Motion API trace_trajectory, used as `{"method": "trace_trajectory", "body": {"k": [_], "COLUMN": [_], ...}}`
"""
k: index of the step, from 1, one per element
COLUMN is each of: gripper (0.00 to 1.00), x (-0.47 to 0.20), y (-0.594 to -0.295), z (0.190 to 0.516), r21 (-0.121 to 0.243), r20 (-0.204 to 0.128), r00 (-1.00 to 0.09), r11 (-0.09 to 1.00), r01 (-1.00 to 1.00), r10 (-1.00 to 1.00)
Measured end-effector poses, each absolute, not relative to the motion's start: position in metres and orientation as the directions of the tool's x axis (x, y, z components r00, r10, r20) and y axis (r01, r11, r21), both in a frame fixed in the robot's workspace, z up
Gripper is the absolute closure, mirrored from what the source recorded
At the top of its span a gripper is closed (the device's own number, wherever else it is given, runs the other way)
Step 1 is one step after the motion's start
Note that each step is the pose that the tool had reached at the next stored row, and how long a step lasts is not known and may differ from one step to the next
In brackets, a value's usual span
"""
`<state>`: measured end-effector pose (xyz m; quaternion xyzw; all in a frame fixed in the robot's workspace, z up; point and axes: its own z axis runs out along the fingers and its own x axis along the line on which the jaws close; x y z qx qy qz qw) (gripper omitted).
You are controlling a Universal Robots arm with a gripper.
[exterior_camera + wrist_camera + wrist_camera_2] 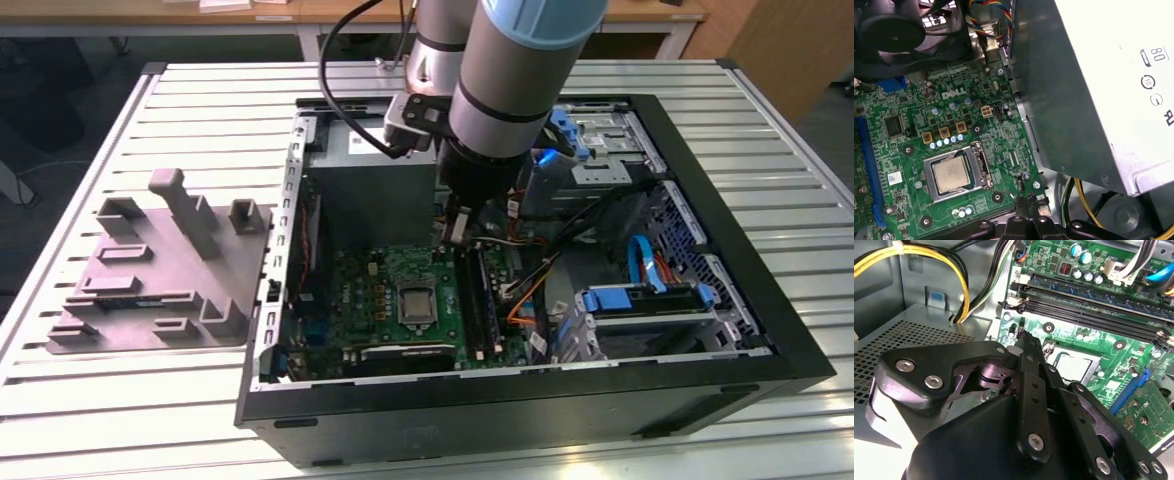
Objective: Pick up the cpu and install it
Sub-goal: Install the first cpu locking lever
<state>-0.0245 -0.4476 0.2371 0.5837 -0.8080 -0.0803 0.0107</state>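
Hovering position: your gripper point(1026, 207) hangs inside the open computer case point(747, 250), above the green motherboard point(914, 120) and close beside the grey power supply box point(1094, 85).
Fingers: in both wrist views the two dark fingertips point(1026, 342) appear pressed together with nothing between them; the angle is steep, so treat this as probable.
CPU location: you will find the cpu point(951, 176) lying flat in its metal-framed socket point(981, 162) on the motherboard, apart from the fingertips.
Second wrist view: the cpu point(1074, 367) shows just past the gripper body.
Memory slots: long dark slots point(1094, 310) run beside the socket.
Exterior view: a grey fixture block point(167, 270) rests on the slatted table point(80, 400), at the exterior view's left of the case.
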Motion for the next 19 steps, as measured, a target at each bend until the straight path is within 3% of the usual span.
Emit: {"method": "trace_trajectory", "body": {"k": [14,19], "gripper": [0.89,0.89], "x": [-0.0276,-0.0283], "y": [-0.4421,-0.4421], "z": [0.2354,0.2353], "r21": [0.142,0.129], "r20": [-0.074,-0.029], "r00": [-0.288,-0.279], "r11": [0.276,0.274], "r01": [-0.951,-0.953], "r10": [-0.955,-0.960]}}
